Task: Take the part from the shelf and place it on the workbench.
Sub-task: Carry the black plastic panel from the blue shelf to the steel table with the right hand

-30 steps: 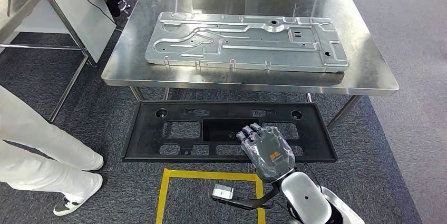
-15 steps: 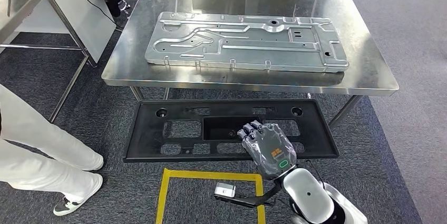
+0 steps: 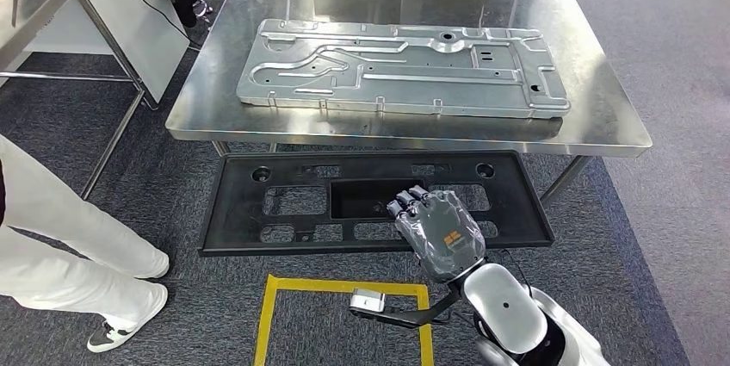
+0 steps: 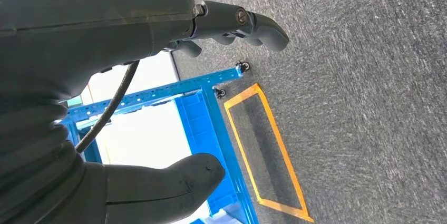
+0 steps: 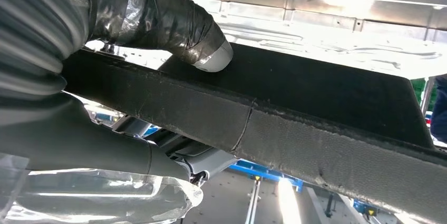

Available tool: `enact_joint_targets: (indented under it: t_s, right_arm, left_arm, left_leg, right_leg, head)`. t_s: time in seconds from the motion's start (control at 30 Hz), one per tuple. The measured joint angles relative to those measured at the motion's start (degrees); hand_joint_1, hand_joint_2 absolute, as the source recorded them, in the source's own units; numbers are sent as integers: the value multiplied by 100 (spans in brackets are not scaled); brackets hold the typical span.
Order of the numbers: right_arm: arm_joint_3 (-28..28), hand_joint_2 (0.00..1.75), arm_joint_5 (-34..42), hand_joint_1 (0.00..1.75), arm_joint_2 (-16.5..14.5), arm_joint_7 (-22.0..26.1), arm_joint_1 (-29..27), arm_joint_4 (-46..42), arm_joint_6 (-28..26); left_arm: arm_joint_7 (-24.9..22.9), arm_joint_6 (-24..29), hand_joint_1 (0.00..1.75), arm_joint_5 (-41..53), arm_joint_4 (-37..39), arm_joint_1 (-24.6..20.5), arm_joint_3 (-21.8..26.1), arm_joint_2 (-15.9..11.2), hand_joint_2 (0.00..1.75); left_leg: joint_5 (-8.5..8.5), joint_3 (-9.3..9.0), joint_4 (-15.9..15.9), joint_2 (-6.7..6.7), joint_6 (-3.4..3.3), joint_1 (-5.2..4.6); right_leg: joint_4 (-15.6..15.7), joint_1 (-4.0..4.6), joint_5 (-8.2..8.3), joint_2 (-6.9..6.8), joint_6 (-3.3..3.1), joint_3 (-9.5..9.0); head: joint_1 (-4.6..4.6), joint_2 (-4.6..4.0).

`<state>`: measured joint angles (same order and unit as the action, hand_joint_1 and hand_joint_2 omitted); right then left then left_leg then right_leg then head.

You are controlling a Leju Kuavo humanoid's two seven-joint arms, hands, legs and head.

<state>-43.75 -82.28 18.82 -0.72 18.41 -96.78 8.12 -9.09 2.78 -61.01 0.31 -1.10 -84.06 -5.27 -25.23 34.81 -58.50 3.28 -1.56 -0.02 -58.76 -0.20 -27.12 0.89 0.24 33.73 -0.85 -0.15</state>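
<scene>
A long black plastic part (image 3: 284, 198) with several cut-outs hangs level in front of the steel workbench (image 3: 603, 125), below its front edge. My right hand (image 3: 437, 232) grips the part's near edge right of centre. In the right wrist view the thumb (image 5: 174, 23) presses under the black part (image 5: 316, 97) while the fingers lie over its edge. My left hand (image 4: 105, 103) hangs over the carpet with thumb and fingers apart and nothing between them.
A large stamped metal panel (image 3: 405, 69) lies across the workbench. A person's white-trousered legs (image 3: 69, 245) stand at the left. Yellow floor tape (image 3: 340, 284) marks a square below me. A blue shelf frame (image 4: 205, 129) stands near the left hand.
My right hand has carried the black part a little up and forward toward the workbench. The person's legs stay in place.
</scene>
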Motion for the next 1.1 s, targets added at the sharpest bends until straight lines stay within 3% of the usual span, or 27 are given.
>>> enact_joint_targets:
  t_s: [1.1]
  right_arm:
    - [-5, 175, 18, 175, -2, -21, 74, 225, -5]
  left_arm:
    - [-94, 3, 0, 11, 0, -3, 0, 0, 175]
  left_leg:
    - [-1, 0, 0, 0, -1, 0]
  right_leg:
    - [0, 0, 0, 0, 0, -1]
  head:
    - [0, 0]
